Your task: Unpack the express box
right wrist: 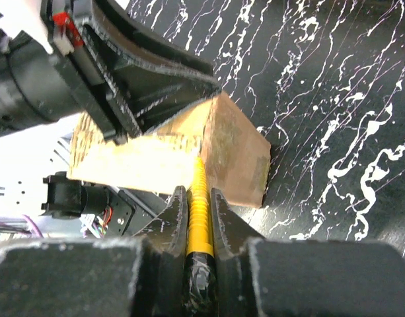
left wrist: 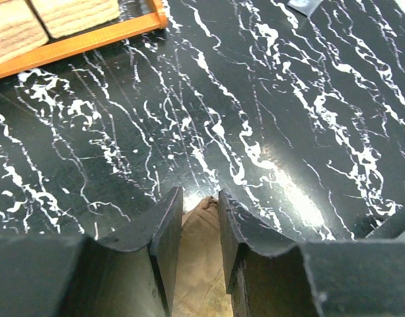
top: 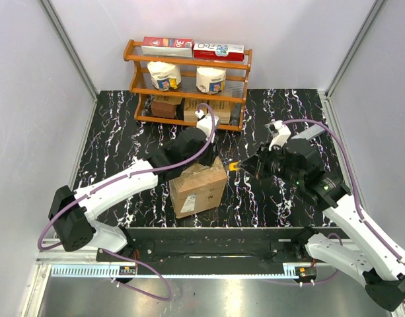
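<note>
The express box (top: pixel 197 186), brown cardboard with a white label on its front, stands on the black marbled table between my arms. My left gripper (top: pixel 212 148) reaches down over its far top edge. In the left wrist view a piece of the brown cardboard (left wrist: pixel 201 228) sits pinched between the left gripper (left wrist: pixel 201 199) jaws. My right gripper (top: pixel 247 166) is shut on a yellow ribbed tool (right wrist: pixel 199 198), whose tip (top: pixel 232 167) meets the box's upper right edge. In the right wrist view the box (right wrist: pixel 236 150) lies just past the right gripper (right wrist: pixel 199 195), with the left gripper's black fingers (right wrist: pixel 146 76) above it.
A wooden shelf (top: pixel 187 63) stands against the back wall, holding two red packets, two white tubs and small brown cartons. Its orange rail (left wrist: pixel 76 43) shows at the top left of the left wrist view. White walls close in the table's left, right and back.
</note>
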`<act>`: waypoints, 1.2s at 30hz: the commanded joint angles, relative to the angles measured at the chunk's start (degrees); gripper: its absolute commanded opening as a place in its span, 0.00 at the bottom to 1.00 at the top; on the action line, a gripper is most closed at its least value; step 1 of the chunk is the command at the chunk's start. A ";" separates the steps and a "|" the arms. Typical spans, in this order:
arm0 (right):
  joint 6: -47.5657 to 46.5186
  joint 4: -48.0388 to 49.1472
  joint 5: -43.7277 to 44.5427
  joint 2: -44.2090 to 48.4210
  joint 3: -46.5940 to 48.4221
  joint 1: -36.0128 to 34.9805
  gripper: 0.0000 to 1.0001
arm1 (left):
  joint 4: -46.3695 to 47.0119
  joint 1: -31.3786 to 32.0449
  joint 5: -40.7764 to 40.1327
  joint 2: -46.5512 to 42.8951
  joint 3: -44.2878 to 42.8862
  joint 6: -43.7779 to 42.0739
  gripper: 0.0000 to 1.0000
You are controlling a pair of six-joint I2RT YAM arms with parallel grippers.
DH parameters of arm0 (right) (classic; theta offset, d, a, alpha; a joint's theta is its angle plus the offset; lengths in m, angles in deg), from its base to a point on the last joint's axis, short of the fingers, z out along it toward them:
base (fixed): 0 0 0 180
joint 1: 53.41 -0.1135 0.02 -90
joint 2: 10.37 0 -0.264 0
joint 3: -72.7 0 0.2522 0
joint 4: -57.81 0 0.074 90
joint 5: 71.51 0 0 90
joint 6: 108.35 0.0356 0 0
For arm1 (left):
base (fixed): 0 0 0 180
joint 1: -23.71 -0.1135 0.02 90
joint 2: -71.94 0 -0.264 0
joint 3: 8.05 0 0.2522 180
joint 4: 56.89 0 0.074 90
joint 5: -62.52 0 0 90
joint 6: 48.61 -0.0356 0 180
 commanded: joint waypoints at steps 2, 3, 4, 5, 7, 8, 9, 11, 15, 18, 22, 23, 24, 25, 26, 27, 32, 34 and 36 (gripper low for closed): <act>-0.50 -3.39 -4.30 2.80 -0.15 -0.88 0.00 | -21.38 -0.42 -3.73 3.38 6.68 -1.83 0.32; -0.50 -3.39 -5.35 2.72 -0.33 -0.88 0.00 | -21.29 -0.33 -3.82 3.30 6.77 -1.75 0.32; -0.41 -3.47 -5.79 2.72 -0.60 -0.79 0.00 | -21.20 -0.42 -3.91 3.21 6.77 -1.66 0.32; -0.32 -3.47 -6.06 2.63 -1.21 -0.79 0.00 | -21.20 -0.33 -3.91 3.12 6.77 -1.57 0.32; -0.24 -3.82 -6.68 2.54 -1.91 -0.88 0.00 | -20.94 -0.25 -4.17 2.95 6.86 -1.39 0.32; -0.32 -3.91 -6.59 2.45 -2.00 -0.88 0.00 | -20.85 -0.16 -4.17 2.86 6.86 -1.39 0.32; -0.32 -3.91 -6.24 2.54 -2.09 -0.88 0.00 | -20.59 -0.07 -4.17 2.77 6.86 -1.39 0.32; -0.23 -4.18 -5.10 2.45 -1.83 -0.79 0.00 | -20.23 0.10 -4.17 1.81 6.77 -1.39 0.32; 0.55 -6.37 4.64 2.10 -0.51 -0.88 0.00 | -19.62 0.46 -3.30 -0.57 4.59 -1.74 0.37; 1.34 -7.86 9.93 2.01 0.46 -0.79 0.00 | -18.65 0.54 -2.77 -3.11 1.25 -2.10 0.48; 2.14 -9.62 15.56 0.18 1.51 -0.88 0.00 | -16.11 0.54 -4.34 -6.19 -3.41 -2.88 0.63; 2.14 -9.71 16.17 -0.53 1.77 -0.88 0.00 | -15.75 0.54 -4.87 -6.63 -4.12 -3.06 0.64; 2.49 -9.89 16.43 -1.49 1.95 -0.88 0.00 | -15.23 0.54 -5.92 -7.33 -5.43 -3.06 0.70; 2.58 -9.98 16.44 -3.59 2.21 -0.88 0.00 | -14.96 0.54 -6.36 -7.86 -5.96 -3.06 0.73; 2.66 -10.06 17.13 -4.74 2.30 -0.88 0.00 | -14.61 0.54 -6.89 -8.39 -6.23 -2.98 0.75; 3.10 -10.15 17.49 -5.97 2.56 -0.79 0.00 | -14.00 0.54 -7.59 -9.52 -6.58 -3.06 0.79; 3.19 -10.50 20.47 -15.29 5.28 -0.18 0.00 | -11.71 0.54 -2.70 -14.36 -4.66 -3.06 0.77; 2.32 -10.86 21.44 -19.51 7.65 0.70 0.00 | -10.74 0.54 0.73 -17.26 -3.60 -3.41 0.67; 1.70 -11.64 22.85 -24.32 9.33 1.66 0.00 | -10.74 0.54 6.62 -20.33 -1.85 -3.94 0.57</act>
